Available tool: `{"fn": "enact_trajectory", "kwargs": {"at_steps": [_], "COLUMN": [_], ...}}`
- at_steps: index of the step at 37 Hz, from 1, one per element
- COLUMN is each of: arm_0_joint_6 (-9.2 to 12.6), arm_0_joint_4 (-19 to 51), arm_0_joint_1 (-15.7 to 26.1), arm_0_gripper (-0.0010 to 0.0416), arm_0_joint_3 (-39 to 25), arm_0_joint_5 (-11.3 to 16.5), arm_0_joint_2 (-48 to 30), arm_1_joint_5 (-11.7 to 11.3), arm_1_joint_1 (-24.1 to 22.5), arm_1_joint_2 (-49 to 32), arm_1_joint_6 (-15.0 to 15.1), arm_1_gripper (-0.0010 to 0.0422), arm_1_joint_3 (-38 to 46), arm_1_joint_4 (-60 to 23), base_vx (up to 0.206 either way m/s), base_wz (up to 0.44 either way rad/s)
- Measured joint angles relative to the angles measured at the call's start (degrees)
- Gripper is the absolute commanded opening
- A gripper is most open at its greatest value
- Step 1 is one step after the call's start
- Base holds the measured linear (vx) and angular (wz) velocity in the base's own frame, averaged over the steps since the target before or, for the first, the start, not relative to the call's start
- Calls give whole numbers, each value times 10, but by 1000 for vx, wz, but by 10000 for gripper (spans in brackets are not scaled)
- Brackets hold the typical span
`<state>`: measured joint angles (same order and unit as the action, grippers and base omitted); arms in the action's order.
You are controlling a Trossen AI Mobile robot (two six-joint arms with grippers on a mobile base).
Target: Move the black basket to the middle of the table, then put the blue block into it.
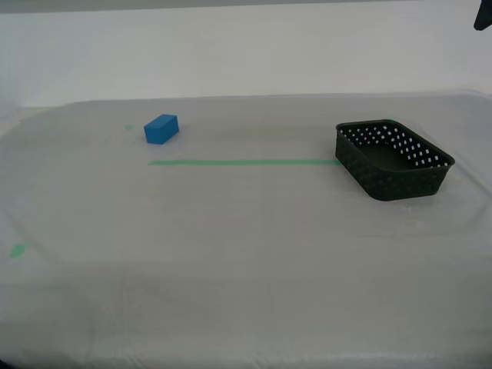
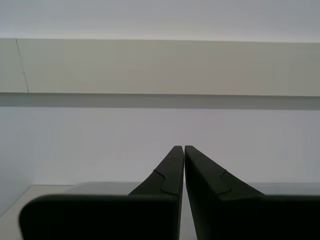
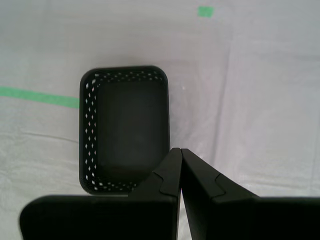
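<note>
— Hanging above the black basket (image 3: 125, 130), my first gripper (image 3: 180, 152) is keeping its jaws closed on nothing. Where is the block lying?

— The blue block (image 1: 161, 128) is sitting on the bench (image 1: 231, 246), toward the exterior view's left, well apart from the basket. My second gripper (image 2: 183, 149) is closed and empty too.

The first gripper (image 3: 180, 149) is held with jaws closed together; the second gripper (image 2: 184, 147) likewise, empty.

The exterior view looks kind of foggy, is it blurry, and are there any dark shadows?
Exterior view: soft and hazy, flat light, only faint shadows beside the blue block and black basket. First wrist view: basket fairly sharp, my first gripper a dark shape. Second wrist view: my second gripper against plain wall.
</note>
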<state>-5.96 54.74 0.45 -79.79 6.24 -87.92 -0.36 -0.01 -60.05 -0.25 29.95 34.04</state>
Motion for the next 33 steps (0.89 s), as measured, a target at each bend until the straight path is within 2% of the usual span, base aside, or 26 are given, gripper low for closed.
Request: {"fn": "enact_trajectory", "kwargs": {"at_steps": [33], "arm_0_joint_6": [2], "arm_0_joint_4": [27], "arm_0_joint_1": [1], "arm_0_gripper": [3], "arm_0_joint_3": [1], "arm_0_joint_5": [-3], "arm_0_joint_2": [0], "arm_1_joint_5": [0], "arm_1_joint_1": [0], "arm_1_joint_2": [0], "arm_1_joint_6": [0], "arm_1_gripper": [0], "arm_1_joint_3": [0], "arm_1_joint_4": [0], "base_vx": [0], "base_wz": [0]}}
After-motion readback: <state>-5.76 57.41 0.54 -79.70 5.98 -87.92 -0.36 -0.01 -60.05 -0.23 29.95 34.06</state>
